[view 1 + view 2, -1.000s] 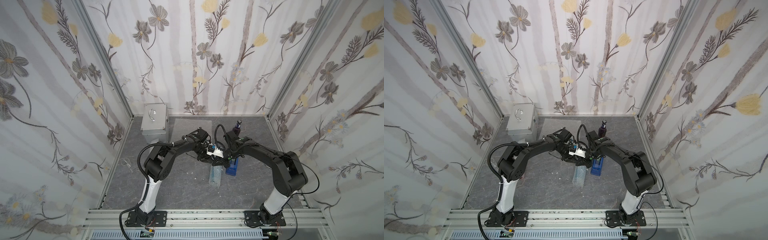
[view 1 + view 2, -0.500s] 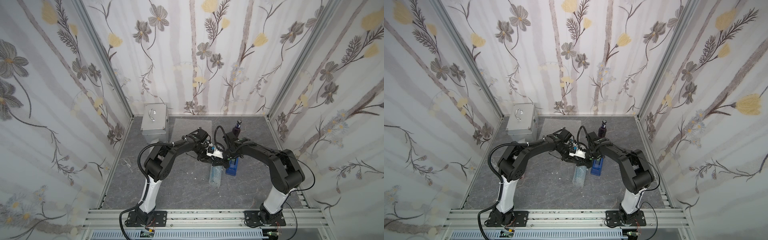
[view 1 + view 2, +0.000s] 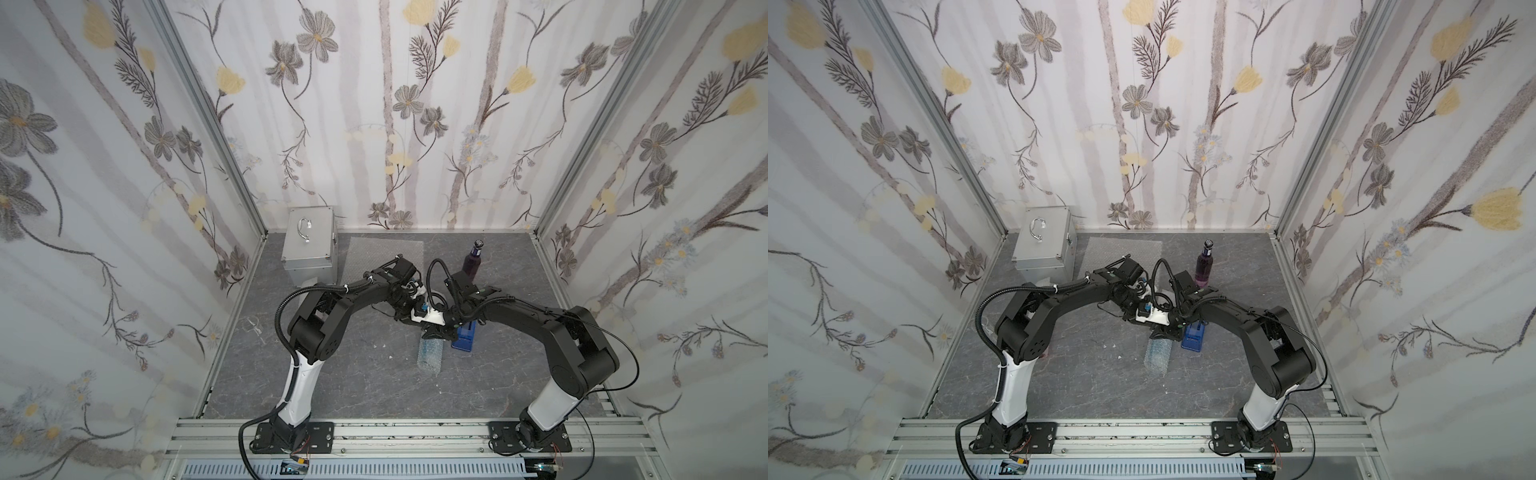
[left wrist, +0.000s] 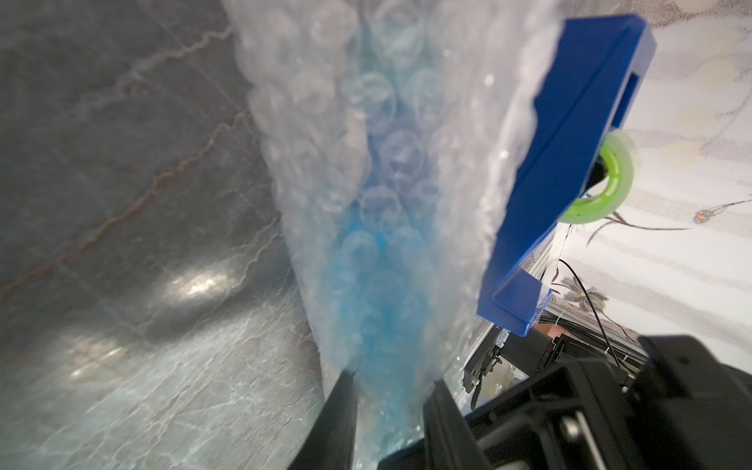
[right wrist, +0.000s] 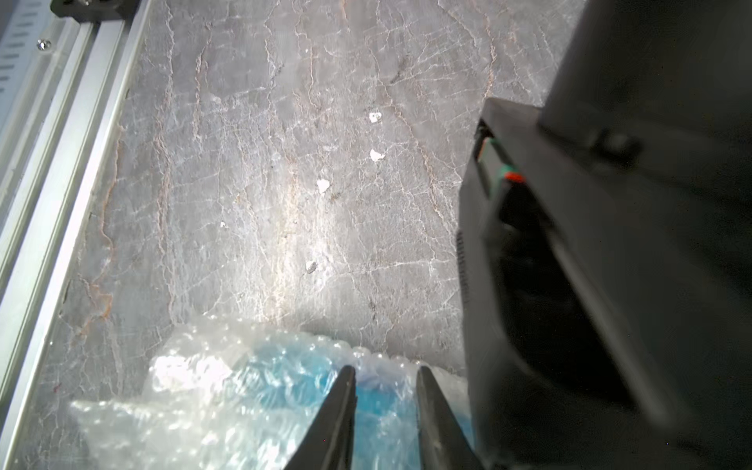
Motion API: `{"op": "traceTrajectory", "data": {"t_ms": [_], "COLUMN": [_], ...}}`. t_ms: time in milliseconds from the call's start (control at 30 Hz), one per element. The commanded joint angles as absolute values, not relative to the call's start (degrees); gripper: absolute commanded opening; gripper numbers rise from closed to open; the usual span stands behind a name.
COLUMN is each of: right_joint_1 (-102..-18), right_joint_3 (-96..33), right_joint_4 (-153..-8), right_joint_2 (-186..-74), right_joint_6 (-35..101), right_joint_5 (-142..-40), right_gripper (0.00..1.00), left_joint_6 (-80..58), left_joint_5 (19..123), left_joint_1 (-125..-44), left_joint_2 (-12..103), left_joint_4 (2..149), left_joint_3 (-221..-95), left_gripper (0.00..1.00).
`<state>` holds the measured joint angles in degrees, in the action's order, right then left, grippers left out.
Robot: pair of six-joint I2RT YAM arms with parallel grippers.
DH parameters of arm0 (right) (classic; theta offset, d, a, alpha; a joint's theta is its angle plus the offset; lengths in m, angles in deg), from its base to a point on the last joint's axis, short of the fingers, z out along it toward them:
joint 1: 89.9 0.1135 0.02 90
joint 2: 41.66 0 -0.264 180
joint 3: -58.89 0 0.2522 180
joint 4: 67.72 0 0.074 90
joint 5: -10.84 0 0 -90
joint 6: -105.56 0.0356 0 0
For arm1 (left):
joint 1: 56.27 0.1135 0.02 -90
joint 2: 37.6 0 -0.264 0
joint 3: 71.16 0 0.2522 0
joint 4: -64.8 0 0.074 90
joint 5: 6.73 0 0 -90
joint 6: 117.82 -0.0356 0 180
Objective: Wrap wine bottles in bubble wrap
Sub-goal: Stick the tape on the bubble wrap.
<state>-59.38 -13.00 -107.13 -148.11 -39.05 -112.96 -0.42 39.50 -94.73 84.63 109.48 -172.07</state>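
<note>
Two arms meet over the middle of the table (image 3: 365, 386), and both claws sit at the 12 o'clock end of one bundle. Your left claw (image 4: 390, 378) is pinching the blue bottle (image 4: 378, 285) through its bubble wrap (image 4: 321, 122): one finger presses each side of the roll, with blue liquid showing between them. Your right claw (image 5: 384, 372) is spread a little, its two fingers apart just over the same wrap. You cannot tell whether they touch it.

In both top views the blue bottle lies on its side, its length running from 12 to 6 o'clock. Just beside it at 3 o'clock stands the blue tape dispenser (image 3: 464, 338), which carries a green tape roll (image 4: 610, 179). Toward 1 o'clock, well apart, the purple bottle (image 3: 473, 259) stands upright and bare. At 12 o'clock a spare sheet (image 3: 386, 251) lies flat near the back wall, and the silver case (image 3: 309, 245) is beside it at 11 o'clock. Some white scraps (image 5: 376, 154) dot the table at 9 o'clock of the bundle.
</note>
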Motion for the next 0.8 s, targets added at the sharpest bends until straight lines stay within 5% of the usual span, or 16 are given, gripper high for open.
{"op": "traceTrajectory", "data": {"t_ms": [0,533,600,633,767], "right_joint_1": [-59.31,-59.26,-59.27,-59.25,-59.25], "right_joint_3": [-12.62,-11.91,-12.00,-11.87,-12.63], "right_joint_4": [-104.97,-100.84,-100.17,-99.44,-100.36], "right_joint_2": [-147.39,-141.35,-140.33,-139.80,-138.76], "right_joint_6": [-39.07,-38.90,-38.39,-37.95,-37.50], "right_joint_5": [-103.16,-105.83,-106.65,-106.78,-106.95], "right_gripper": [0.30,0.39,0.41,0.51,0.52], "left_joint_6": [0.87,0.92,0.88,0.90,0.91], "left_joint_5": [50.57,50.75,50.75,50.75,50.86], "left_joint_1": [-95.19,-95.26,-95.24,-95.22,-95.26], "left_joint_2": [85.95,85.79,85.71,85.71,85.75], "left_joint_4": [115.39,115.30,115.30,115.31,115.31], "left_joint_3": [-171.27,-171.20,-171.09,-171.09,-171.13], "left_gripper": [0.28,0.28,0.28,0.28,0.28]}}
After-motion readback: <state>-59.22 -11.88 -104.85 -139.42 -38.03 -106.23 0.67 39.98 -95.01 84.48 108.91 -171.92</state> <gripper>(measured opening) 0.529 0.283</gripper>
